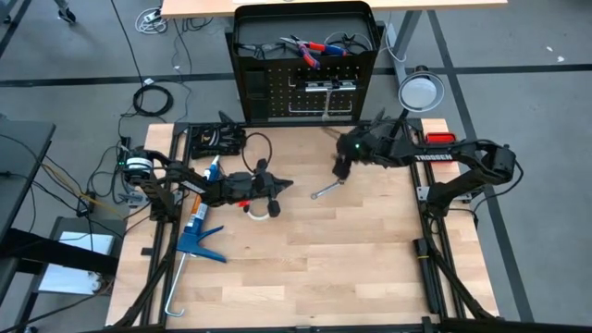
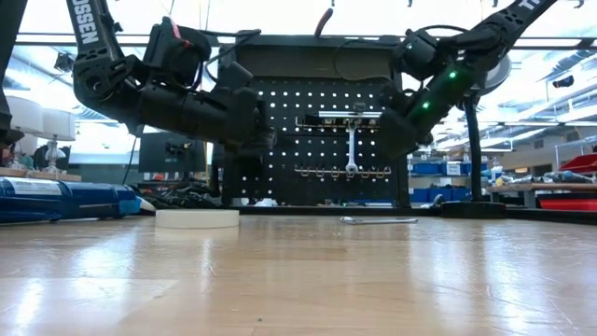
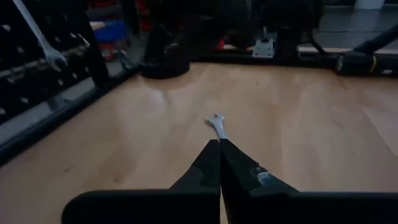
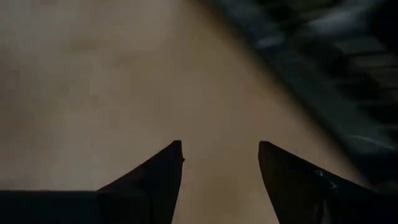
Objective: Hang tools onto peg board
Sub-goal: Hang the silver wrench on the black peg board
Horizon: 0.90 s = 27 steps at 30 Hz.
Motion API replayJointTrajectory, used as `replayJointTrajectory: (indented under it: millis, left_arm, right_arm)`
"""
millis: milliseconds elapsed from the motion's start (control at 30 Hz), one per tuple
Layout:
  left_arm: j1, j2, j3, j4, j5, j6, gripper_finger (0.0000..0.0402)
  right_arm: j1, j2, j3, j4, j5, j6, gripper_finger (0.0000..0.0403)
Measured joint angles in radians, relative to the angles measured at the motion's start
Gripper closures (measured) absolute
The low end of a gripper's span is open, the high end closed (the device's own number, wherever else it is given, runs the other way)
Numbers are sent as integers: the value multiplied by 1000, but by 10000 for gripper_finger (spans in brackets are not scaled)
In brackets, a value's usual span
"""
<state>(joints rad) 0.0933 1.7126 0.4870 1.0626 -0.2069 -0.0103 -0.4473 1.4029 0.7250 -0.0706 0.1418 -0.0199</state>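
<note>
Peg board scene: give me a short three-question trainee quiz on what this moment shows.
1. True or false: a wrench already hangs on the peg board.
2. Which item lies flat on the table near the right gripper? A) pliers B) a second wrench C) safety glasses
3. Fill in: the left gripper has its fingers ____, while the right gripper's fingers are ____.

Key: 1 true. 2 B. 3 shut; open, with nothing between them.
</note>
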Motion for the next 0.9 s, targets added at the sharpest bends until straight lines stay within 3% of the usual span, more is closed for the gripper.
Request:
replayJointTrajectory:
  millis: [67,167,267,433,700,900]
  left_arm:
    - [9,0,0,-20,40,-20,401]
    - [26,0,4,-55,112,-55,401]
    - [38,0,25,-116,161,-79,401]
    - [38,0,79,-235,192,-73,401]
    - [38,0,150,-352,273,-73,401]
    - [38,34,212,-445,273,-71,401]
  right_arm:
    - [25,0,-4,-49,-116,-31,186]
    - [70,0,-42,-64,-163,-70,186]
    - [112,2,-90,-68,-156,-92,190]
    - [156,2,-129,-61,-40,-54,212]
    - [166,2,-147,9,-65,42,271]
    - [179,2,-147,23,-9,85,293]
